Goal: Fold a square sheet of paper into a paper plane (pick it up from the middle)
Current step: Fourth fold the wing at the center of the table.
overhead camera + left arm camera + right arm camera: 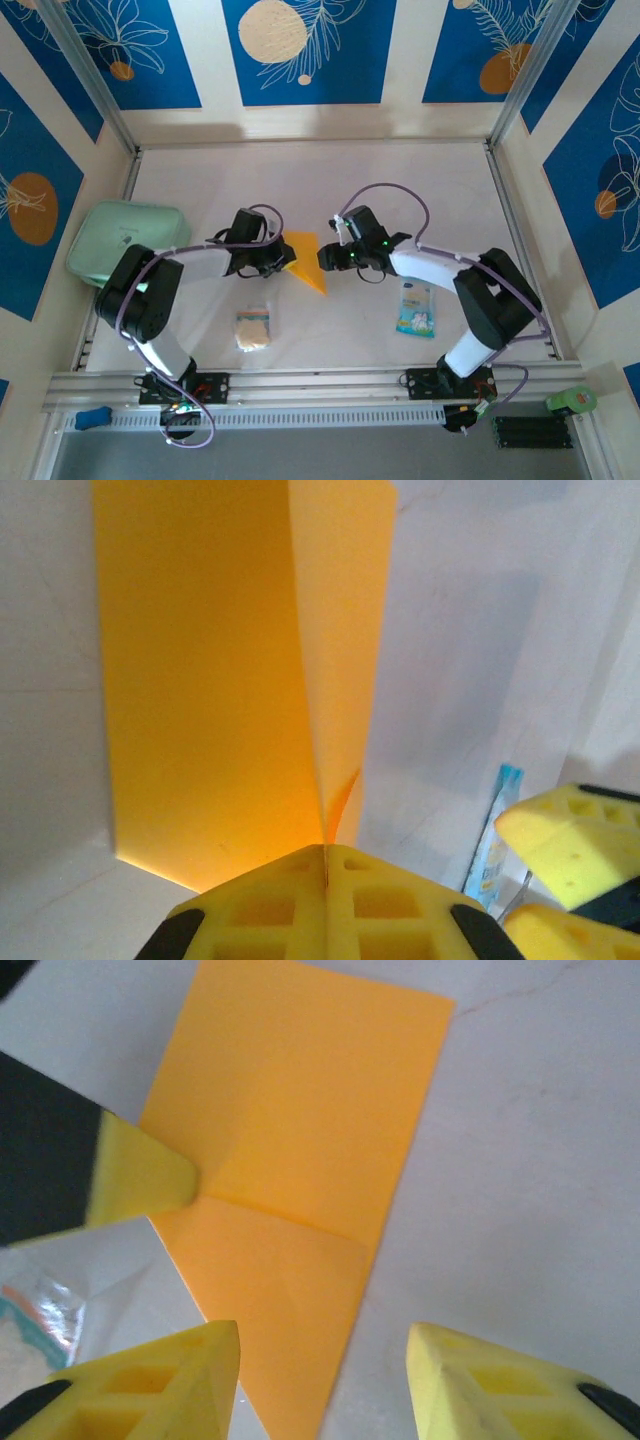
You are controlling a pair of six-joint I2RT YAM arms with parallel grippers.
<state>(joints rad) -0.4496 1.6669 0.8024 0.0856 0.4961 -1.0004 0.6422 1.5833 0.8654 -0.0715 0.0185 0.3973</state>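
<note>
The orange-yellow sheet of paper [306, 260] lies mid-table, partly folded, with a triangular outline from above. My left gripper [284, 262] is shut on its left edge. In the left wrist view the jaws [325, 853] pinch the paper [210, 680] at a crease, and one flap stands up from the table. My right gripper [331, 258] is just right of the sheet and open. In the right wrist view its gripper [322, 1350] hangs over the near corner of the paper [300, 1140], with nothing between the fingers. The left gripper's yellow finger [140, 1175] touches the sheet's left side.
A mint-green case [127, 243] sits at the far left. A small beige-yellow spongy square [254, 328] lies near the front, below the left gripper. The light-blue and white packet [415, 308] lies to the right, under the right arm. Walls enclose the table.
</note>
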